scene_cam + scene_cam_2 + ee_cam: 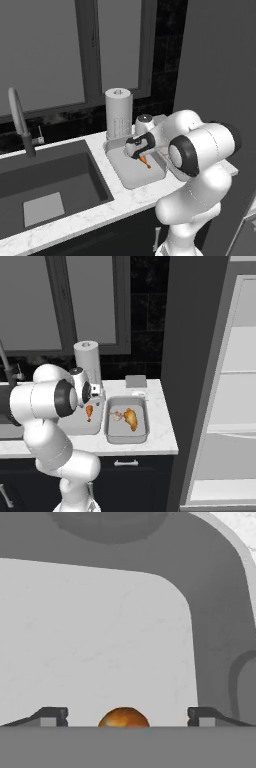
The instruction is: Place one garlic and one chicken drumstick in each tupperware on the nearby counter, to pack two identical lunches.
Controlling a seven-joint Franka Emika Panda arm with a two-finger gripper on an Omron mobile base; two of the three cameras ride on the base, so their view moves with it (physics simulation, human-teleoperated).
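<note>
Sink [50,185]: dark basin set into the white marble table [125,202], at the left of the left base view; a pale flat sheet [44,208] lies on its floor.
Faucet [20,122]: grey, curved, standing behind the sink.
Paper towel roll [118,114]: upright at the back of the table, just behind the left tub.
Left tub [131,167]: grey tupperware on the table, just right of the sink; one drumstick [89,411] lies in it, directly below the end effector.
End effector [127,716]: poised low over the left tub, fingers [52,716] spread wide with the drumstick between them; in the hand view neither tip touches the meat.
Arm [45,406]: white, bent forward over the table's edge, hiding part of the left tub in both base views.
Right tub [126,421]: second grey tupperware, side by side with the first; it holds a second drumstick [131,418] and a garlic [116,415], close together.
Small grey block [135,381]: flat, on the table behind the right tub.
Cabinets [130,476]: dark navy fronts under the table, silver handle showing.
Fridge [225,406]: door open at far right in the right base view, pale shelves inside.
</note>
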